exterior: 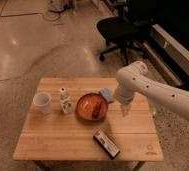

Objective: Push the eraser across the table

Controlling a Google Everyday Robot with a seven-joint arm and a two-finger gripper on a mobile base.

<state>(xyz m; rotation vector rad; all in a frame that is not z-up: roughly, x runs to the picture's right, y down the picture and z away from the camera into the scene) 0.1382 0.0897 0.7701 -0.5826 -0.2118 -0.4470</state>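
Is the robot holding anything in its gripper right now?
No, nothing is held. The gripper hangs open above the table, beside the red bowl. The eraser lies apart from it, near the table's front edge.

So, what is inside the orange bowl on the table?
One dark elongated item lies in the bowl; what it is cannot be told. The floor beneath it is covered. The pincer hangs beside the bowl.

White cup (pixel 42 102), small bottle (pixel 64 100), red bowl (pixel 81 106), blue-grey pad (pixel 106 94), office chair (pixel 119 27)
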